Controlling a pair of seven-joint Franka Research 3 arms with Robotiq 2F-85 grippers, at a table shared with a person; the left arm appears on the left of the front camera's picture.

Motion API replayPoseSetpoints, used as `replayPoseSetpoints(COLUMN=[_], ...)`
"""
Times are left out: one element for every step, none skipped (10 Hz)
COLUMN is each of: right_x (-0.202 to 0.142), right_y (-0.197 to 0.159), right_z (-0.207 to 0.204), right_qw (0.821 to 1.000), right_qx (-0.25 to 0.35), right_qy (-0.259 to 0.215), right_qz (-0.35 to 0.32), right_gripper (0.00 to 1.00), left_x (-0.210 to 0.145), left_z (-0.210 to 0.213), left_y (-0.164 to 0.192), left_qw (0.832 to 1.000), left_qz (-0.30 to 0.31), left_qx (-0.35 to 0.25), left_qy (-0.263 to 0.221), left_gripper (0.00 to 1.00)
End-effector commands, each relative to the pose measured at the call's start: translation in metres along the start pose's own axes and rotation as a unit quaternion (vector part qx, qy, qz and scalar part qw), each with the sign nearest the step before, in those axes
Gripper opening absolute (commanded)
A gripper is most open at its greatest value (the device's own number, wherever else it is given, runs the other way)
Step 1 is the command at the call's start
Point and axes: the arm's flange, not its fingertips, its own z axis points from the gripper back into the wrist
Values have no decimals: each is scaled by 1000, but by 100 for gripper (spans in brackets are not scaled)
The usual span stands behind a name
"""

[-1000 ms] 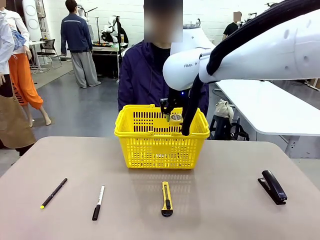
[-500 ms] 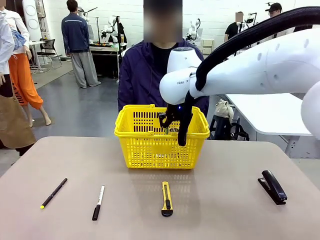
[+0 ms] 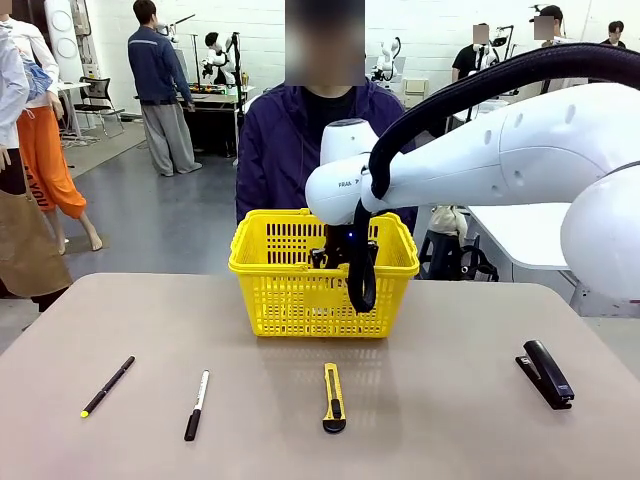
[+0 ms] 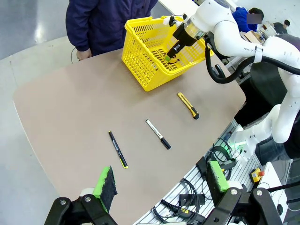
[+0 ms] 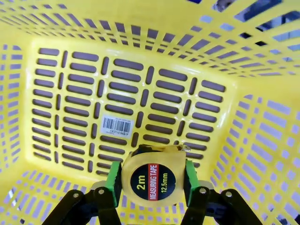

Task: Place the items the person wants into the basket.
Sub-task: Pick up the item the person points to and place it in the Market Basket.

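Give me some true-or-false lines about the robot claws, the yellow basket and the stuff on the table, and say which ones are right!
1. The right claw holds the tape measure inside the yellow basket. True.
2. The left claw is squeezing the pen. False: the left claw is open and holds nothing, and the pen lies on the table.
3. The white marker lies between the pen and the utility knife. True.
4. The stapler sits in the basket. False: it lies on the table, off to the robot's right.
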Motion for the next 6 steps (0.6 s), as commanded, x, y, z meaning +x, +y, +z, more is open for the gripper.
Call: replayPoseSetpoints(right_x=[12, 13, 12, 11, 10, 10], right_y=[-2, -2, -2, -2, -2, -2], right_z=[-6, -8, -7, -6, -5, -6], right_qw=[1000, 1000, 1000, 1000, 999, 999], right_qx=[-1, 0, 1, 3, 4, 5], right_qy=[10, 11, 6, -5, -7, -8], right_qz=[14, 15, 21, 28, 33, 35], right_gripper=[63, 63, 63, 87, 100, 100], left_x=[2, 2, 2, 2, 2, 2], left_z=[0, 0, 0, 0, 0, 0], left_y=[0, 0, 0, 0, 0, 0], left_qw=[1000, 1000, 1000, 1000, 1000, 1000], left_qz=[-1, -1, -1, -1, -1, -1], left_qx=[-3, -3, -3, -3, -3, -3], left_qy=[-6, -6, -6, -6, -6, -6], left_gripper=[100, 100, 100, 100, 100, 100])
